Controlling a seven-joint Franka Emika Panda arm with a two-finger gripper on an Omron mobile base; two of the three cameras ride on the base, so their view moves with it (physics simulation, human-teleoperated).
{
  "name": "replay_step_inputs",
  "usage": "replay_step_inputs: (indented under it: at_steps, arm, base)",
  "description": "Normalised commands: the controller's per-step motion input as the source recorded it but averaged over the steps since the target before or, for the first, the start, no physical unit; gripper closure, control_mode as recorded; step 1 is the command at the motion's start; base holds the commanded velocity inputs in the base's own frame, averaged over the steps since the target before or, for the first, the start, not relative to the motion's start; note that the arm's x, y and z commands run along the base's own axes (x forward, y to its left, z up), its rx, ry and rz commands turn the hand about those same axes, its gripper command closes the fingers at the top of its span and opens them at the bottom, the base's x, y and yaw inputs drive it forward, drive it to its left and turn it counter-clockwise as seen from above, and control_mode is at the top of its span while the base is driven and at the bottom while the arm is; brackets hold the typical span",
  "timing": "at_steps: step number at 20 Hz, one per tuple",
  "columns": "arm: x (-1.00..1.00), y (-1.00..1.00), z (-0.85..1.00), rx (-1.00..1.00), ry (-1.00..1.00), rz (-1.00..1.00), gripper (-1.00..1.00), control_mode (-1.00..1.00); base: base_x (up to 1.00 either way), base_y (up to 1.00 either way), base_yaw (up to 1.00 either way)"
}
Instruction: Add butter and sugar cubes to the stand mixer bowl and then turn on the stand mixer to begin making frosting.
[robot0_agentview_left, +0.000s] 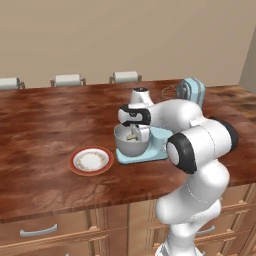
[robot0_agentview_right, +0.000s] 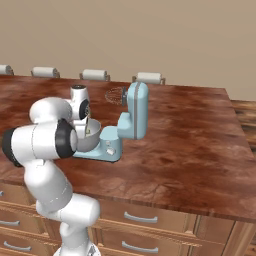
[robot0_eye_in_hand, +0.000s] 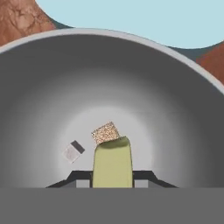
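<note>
Butter (robot0_eye_in_hand: 112, 164), yellowish-green stick gripped in pincer (robot0_eye_in_hand: 112, 180) over sugar cubes (robot0_eye_in_hand: 106, 132) inside grey stand mixer bowl (robot0_eye_in_hand: 175, 109).

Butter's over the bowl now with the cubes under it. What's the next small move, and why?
Probably open the gripper and let go. The butter stands between the fingertips, well inside the stand mixer bowl, with its far end just above the sugar cubes on the bowl's bottom. Dropped from there, it should land inside. The stand mixer head is tilted back, so lifting out afterward looks unobstructed.
</note>
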Motion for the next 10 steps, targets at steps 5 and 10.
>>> replay_step_inputs:
  at_steps: [5,10]
  arm:
    - [0.37,0.01,-0.14,0.00,0.00,0.00,1.00,-1.00]
    - [0.23,0.00,-0.30,0.00,0.00,0.00,-1.00,-1.00]
  base:
    - [0.00,0.00,0.00]
    - [0.00,0.00,0.00]
